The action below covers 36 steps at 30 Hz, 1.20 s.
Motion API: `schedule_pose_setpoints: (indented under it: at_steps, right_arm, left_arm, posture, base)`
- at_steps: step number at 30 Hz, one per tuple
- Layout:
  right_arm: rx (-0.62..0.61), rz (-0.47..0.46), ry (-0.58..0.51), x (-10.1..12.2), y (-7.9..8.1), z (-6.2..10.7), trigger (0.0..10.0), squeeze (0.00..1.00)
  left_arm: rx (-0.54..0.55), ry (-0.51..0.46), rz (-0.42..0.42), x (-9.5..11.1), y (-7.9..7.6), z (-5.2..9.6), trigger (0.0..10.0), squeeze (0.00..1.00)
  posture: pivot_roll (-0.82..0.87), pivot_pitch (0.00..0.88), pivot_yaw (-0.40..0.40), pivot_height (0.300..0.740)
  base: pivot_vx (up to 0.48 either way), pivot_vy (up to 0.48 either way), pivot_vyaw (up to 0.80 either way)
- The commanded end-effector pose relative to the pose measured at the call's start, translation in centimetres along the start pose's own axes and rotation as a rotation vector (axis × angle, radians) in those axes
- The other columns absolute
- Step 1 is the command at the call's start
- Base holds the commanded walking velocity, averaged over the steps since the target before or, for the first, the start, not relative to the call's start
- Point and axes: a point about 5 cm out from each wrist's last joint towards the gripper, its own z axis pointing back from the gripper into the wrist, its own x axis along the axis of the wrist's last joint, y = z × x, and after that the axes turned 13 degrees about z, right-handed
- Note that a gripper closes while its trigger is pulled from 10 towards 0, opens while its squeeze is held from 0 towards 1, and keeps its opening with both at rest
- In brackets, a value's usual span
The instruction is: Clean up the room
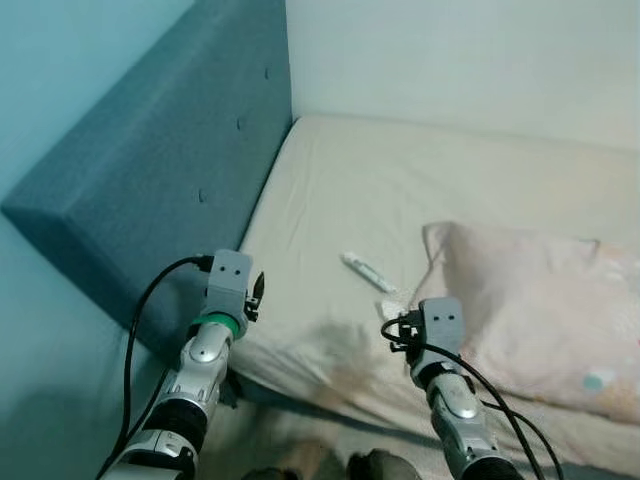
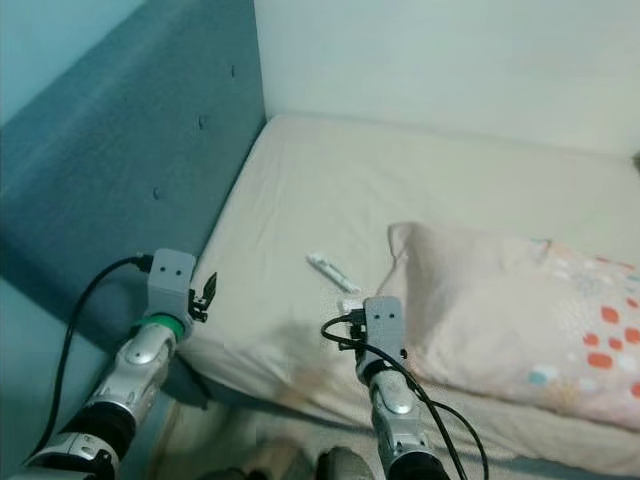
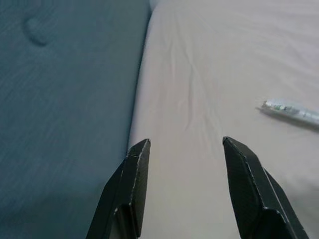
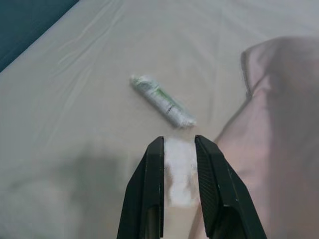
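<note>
Looking down at the bed (image 1: 330,190), I see its cream sheet running up to a white wall, with the blue-grey padded headboard (image 1: 160,170) along my left side. My left end effector (image 3: 187,149) hangs over the bed's near corner, just beside the headboard, its two black fingers (image 3: 132,184) spread wide apart with nothing between them. My right end effector (image 4: 178,144) is over the sheet near the edge of the pillow (image 1: 540,310), a pale pink one with small coloured spots that lies on the right part of the bed. Its fingers (image 4: 149,189) stand a narrow gap apart, and a small white scrap (image 4: 179,174) lying flat on the sheet shows in that gap; I cannot tell whether the fingers are touching it. Just beyond the scrap lies a crumpled, clear wrapper with green print (image 4: 162,99), rolled into a thin tube, at a slant on the sheet near the pillow's corner. From my left wrist the same wrapper (image 3: 291,110) shows off to the side, well apart from those fingers.
</note>
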Motion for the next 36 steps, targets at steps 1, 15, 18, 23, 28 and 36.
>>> schedule_pose_setpoints:
  at_steps: [1,15,18,23,28,36]
  right_arm:
    - [0.004,-0.012,0.023,-0.5,0.4,0.2,10.0,0.00]
    - [-0.075,0.005,0.022,-0.4,-0.8,0.2,10.0,0.00]
    - [-0.106,0.022,0.015,-0.1,-1.4,0.0,10.0,0.00]
    - [-0.127,0.017,0.006,0.4,-1.9,-0.3,10.0,0.00]
    - [-0.129,0.014,-0.005,0.6,-2.0,-0.3,10.0,0.00]
    - [-0.127,0.010,-0.004,0.6,-1.8,-0.3,10.0,0.00]
  left_arm:
    - [0.002,0.023,-0.012,-0.5,0.3,0.3,10.0,0.00]
    - [-0.008,0.015,-0.014,-0.3,-0.1,0.0,10.0,0.00]
    - [-0.011,0.017,-0.009,-0.3,-0.1,-0.1,10.0,0.00]
    - [-0.012,0.016,-0.006,-0.2,0.1,-0.1,10.0,0.00]
    - [-0.006,0.012,-0.004,-0.2,0.3,0.1,10.0,0.00]
    - [-0.016,0.016,-0.015,-0.5,0.1,0.2,10.0,0.00]
  posture:
    - [0.04,0.026,0.099,0.740]
    - [0.03,0.024,0.105,0.740]
    - [0.03,0.028,0.106,0.740]
    - [0.03,0.031,0.104,0.735]
    - [0.03,0.035,0.096,0.715]
    - [0.03,0.034,0.097,0.685]
  base:
    - [0.000,0.000,0.00]
    - [0.000,0.000,0.00]
    - [0.000,0.000,0.00]
    - [0.000,0.000,0.00]
    - [0.000,0.000,0.00]
    - [0.000,0.000,0.00]
